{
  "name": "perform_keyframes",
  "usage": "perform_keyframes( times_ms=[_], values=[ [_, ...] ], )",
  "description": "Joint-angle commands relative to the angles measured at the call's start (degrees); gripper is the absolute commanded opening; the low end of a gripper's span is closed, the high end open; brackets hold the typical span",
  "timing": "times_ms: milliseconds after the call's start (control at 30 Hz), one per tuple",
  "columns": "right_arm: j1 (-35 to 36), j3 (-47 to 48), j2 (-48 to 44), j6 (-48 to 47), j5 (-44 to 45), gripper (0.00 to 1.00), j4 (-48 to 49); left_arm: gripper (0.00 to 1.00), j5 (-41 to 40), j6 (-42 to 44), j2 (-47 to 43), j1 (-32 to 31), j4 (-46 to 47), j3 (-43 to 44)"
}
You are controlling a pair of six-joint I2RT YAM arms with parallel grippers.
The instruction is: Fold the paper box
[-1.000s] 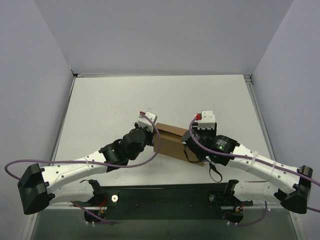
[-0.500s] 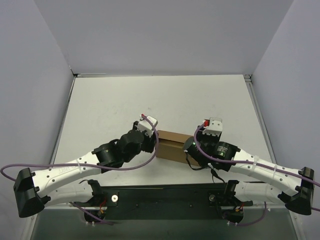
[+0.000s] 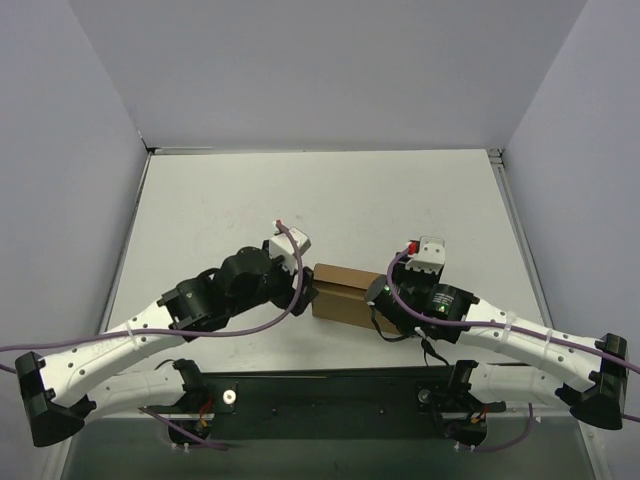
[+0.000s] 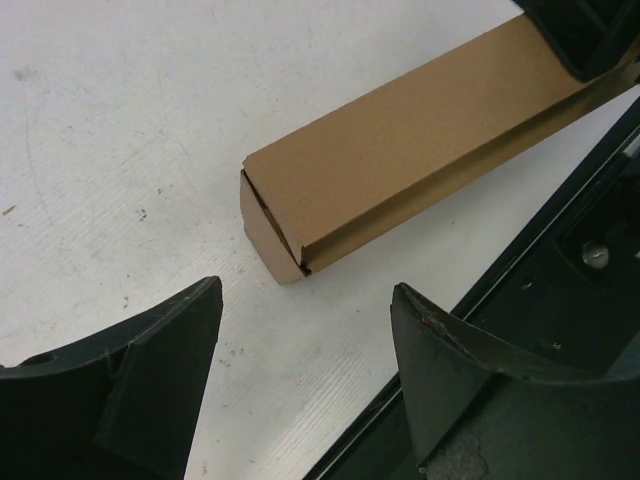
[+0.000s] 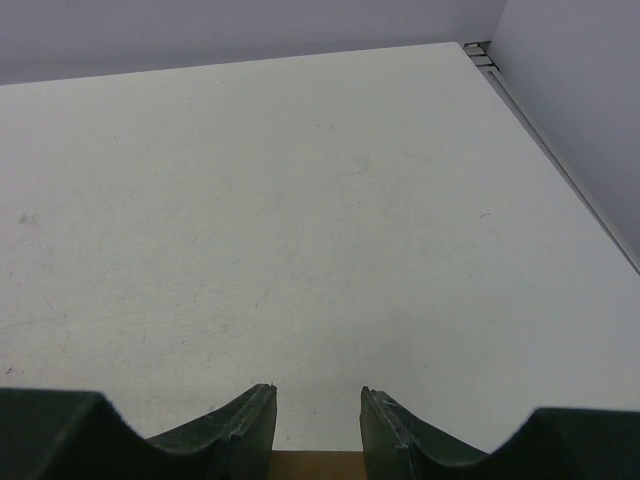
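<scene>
The paper box is a closed, long brown cardboard carton held up above the white table near its front edge. In the left wrist view its left end faces me, with a seam along the near side. My left gripper is open, just off that end and touching nothing; in the top view it sits at the box's left end. My right gripper is at the box's right end. Its fingers stand part-way apart with a strip of the cardboard between them.
A black rail runs along the table's near edge, close in front of the box, and shows beside my left finger. Grey walls close in the table on the left, right and far sides.
My left gripper has opened and drawn back off the box's end. The box, carried by my right gripper, swung toward the front edge and now lies level.
</scene>
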Motion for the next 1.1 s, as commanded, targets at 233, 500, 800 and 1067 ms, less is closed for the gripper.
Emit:
perform_keyframes(
  times_ms=[233, 500, 800, 1067],
  values=[
    [0.67, -2.52, 0.24, 3.47, -2.04, 0.4, -4.52, 0.78, 12.19, -16.96, 3.7, 12.51, 11.07, 1.92],
    [0.85, -2.61, 0.24, 3.56, -1.86, 0.4, -4.69, 0.76, 13.34, -18.98, 8.37, 13.65, 15.12, -0.98],
    [0.85, -2.61, 0.06, 3.56, -1.6, 0.4, -4.78, 0.59, 13.78, -20.65, 5.21, 13.74, 16.17, -11.79],
    [0.85, -0.06, -0.46, 0.58, -3.0, 0.43, -4.78, 0.5, 13.6, -20.13, 4.59, 13.74, 17.14, -16.79]
  ],
)
